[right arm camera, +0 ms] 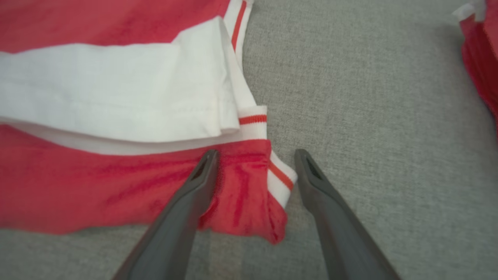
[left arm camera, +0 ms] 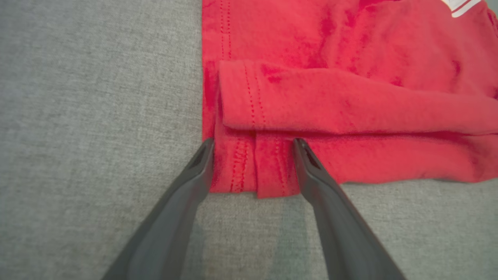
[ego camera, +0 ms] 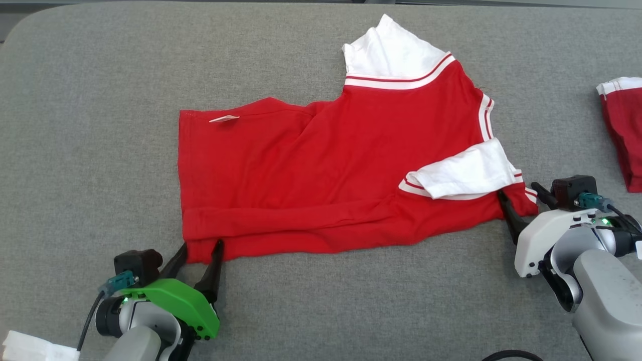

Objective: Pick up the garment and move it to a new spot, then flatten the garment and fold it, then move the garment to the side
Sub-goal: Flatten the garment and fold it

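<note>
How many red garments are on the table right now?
2: the red shirt spread in the centre, and a second red garment at the head view's right edge, partly cut off.

a grey woven fabric surface (ego camera: 90, 150) spreads across the whole scene, its far left corner rounded. a second red cloth (ego camera: 623, 135) with white trim along its top lies bunched at the right edge, partly cut off. a crumpled white sheet (ego camera: 30, 347) sits at the near left corner

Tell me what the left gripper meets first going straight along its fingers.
Likely the hem corner of the red-and-white fabric T-shirt, sitting between the open fingers of the left gripper; height unclear.
</note>
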